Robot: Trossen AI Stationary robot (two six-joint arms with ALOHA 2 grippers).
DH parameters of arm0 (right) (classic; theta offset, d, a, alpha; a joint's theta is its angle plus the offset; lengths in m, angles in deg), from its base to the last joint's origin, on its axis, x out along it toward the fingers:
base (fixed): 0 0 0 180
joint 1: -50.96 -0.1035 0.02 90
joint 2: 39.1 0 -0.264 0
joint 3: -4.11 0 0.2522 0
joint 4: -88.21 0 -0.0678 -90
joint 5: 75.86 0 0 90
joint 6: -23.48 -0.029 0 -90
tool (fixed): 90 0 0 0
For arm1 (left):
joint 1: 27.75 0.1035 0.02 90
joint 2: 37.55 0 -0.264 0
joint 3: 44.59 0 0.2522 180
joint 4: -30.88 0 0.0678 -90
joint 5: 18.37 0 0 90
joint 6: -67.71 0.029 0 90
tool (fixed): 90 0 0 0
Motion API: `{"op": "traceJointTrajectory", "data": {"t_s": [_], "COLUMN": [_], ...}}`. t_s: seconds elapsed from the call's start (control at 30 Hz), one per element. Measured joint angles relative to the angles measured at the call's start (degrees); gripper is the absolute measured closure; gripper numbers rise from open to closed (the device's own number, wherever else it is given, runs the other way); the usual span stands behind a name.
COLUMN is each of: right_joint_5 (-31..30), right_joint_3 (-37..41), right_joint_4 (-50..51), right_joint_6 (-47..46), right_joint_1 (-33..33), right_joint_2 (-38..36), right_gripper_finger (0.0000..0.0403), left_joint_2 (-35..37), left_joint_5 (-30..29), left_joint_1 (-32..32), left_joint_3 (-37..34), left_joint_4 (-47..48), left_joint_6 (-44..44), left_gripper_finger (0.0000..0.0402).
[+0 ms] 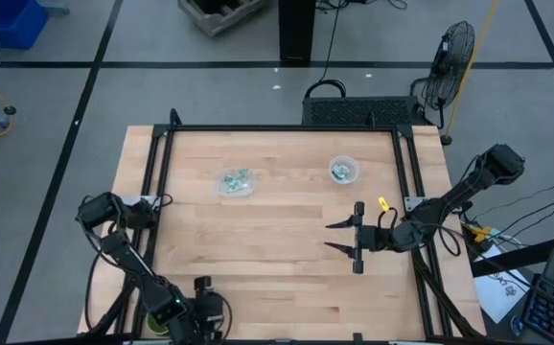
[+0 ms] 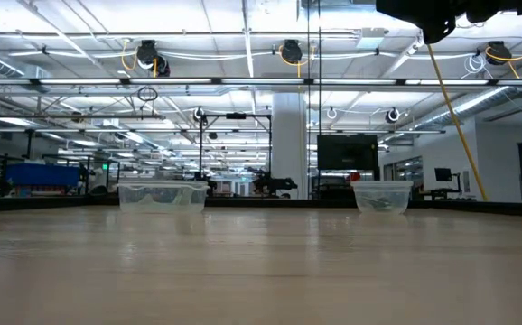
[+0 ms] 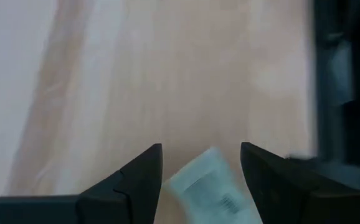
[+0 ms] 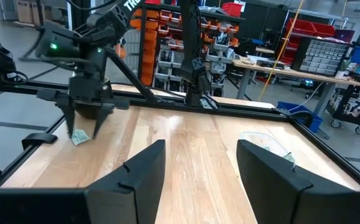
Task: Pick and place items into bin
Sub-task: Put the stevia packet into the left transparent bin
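Observation:
My left gripper (image 3: 202, 155) is at the table's near edge left of centre (image 1: 203, 299), pointing down, open. One pale green-and-white packet (image 3: 208, 186) sits in the gap between its fingers. From the right wrist view that packet (image 4: 78, 136) shows just under the left gripper (image 4: 85, 122), at the table top. My right gripper (image 1: 333, 237) hovers open over the table's right half, fingers pointing toward the left edge, touching nothing. More packets lie in two clear containers: one left of centre (image 1: 236, 182), one right of centre (image 1: 343, 170). My left gripper stands open from above, one finger on either side of the packet (image 3: 198, 180). A narrow gap shows on both sides of it. I cannot tell whether a finger touches it or whether it rests on the table.
The two clear containers (image 2: 162, 196) (image 2: 381, 196) stand toward the far edge, and one (image 4: 264, 140) shows in the right wrist view. A black frame rail (image 1: 287, 128) borders the table. Bare wood lies between the grippers. A fan (image 1: 450, 57) and cables are off the table.

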Motion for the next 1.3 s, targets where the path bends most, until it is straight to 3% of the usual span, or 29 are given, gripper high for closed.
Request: {"op": "traceJointTrajectory", "data": {"t_s": [0.27,0.97,1.3], "right_joint_5": [0.0,0.0,0.0], "right_joint_3": [0.0,0.0,0.0], "right_joint_4": [0.2,0.3,0.3], "right_joint_6": [0.0,0.0,0.0], "right_joint_1": [0.0,0.0,0.0], "right_joint_2": [0.0,0.0,0.0], "right_gripper_finger": [0.0213,0.0213,0.0213], "left_joint_2": [0.0,-4.0,-3.8], "left_joint_5": [1.9,-0.6,0.6], "left_joint_1": [-1.7,0.0,3.4], "left_joint_3": [-1.8,-1.7,-1.8], "left_joint_4": [2.5,0.8,0.8], "left_joint_6": [-8.0,-4.9,-0.9], "left_gripper_finger": [0.0179,0.0181,0.0283]}}
